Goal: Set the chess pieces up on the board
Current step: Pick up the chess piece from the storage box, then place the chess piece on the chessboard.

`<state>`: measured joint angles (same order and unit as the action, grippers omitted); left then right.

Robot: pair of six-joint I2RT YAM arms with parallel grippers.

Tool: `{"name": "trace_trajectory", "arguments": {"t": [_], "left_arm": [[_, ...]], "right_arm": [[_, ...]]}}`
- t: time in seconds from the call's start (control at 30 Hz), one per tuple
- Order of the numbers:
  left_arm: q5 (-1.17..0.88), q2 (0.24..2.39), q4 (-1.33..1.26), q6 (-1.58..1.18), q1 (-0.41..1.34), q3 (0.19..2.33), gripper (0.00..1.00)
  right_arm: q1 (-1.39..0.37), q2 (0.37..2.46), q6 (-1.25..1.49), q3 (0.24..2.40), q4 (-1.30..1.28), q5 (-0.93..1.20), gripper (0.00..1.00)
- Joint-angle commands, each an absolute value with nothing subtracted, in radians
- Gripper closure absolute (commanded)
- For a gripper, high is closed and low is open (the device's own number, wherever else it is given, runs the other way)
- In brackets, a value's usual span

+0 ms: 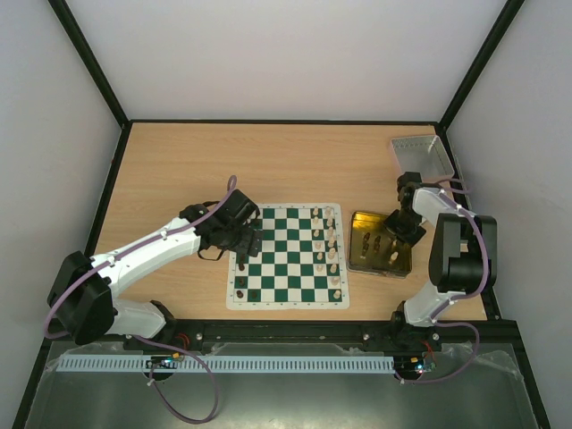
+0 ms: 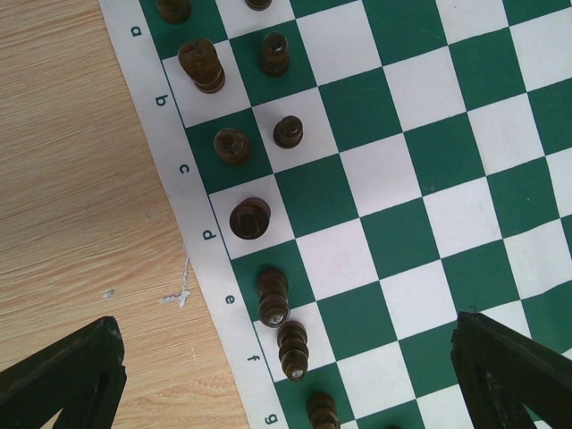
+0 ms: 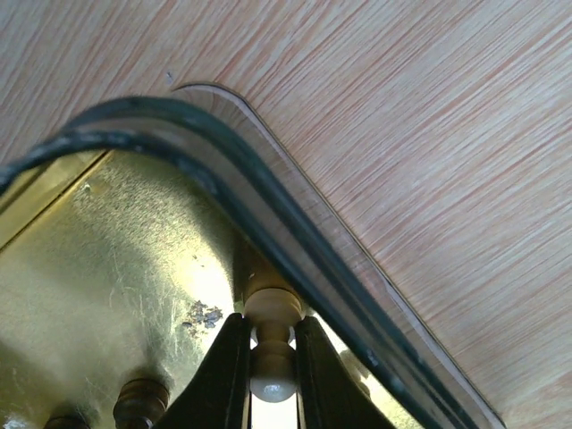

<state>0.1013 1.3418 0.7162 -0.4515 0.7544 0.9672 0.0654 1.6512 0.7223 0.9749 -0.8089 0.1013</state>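
Note:
The green and white board lies mid-table. Cream-white pieces stand along its right side and black pieces at its left edge. My left gripper hovers over the board's left edge; in the left wrist view it is open and empty above black pieces on the board. My right gripper is inside the yellow tray. In the right wrist view it is shut on a cream-white pawn at the tray's corner wall.
A small grey tray sits at the back right. Dark pieces remain in the yellow tray near my right fingers. Black frame posts and light walls enclose the table.

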Motion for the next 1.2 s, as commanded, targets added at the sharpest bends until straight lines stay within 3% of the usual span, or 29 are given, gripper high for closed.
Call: {"name": "trace_trajectory", "arguments": {"t": [0.0,0.37,0.8,1.17], "left_arm": [[0.101,1.339,0.723,-0.443,0.757,0.959,0.01],[0.100,1.350,0.721,-0.440,0.758,0.959,0.01],[0.109,1.360,0.723,-0.442,0.758,0.964,0.01],[0.113,1.368,0.726,-0.442,0.758,0.969,0.01]], "right_arm": [[0.069,1.607,0.723,0.987,-0.834,0.042,0.96],[-0.029,1.470,0.695,0.992,-0.880,0.033,0.96],[-0.580,1.377,0.716,1.084,-1.116,0.026,0.96],[-0.883,1.445,0.827,1.090,-1.117,0.045,0.95]]}}
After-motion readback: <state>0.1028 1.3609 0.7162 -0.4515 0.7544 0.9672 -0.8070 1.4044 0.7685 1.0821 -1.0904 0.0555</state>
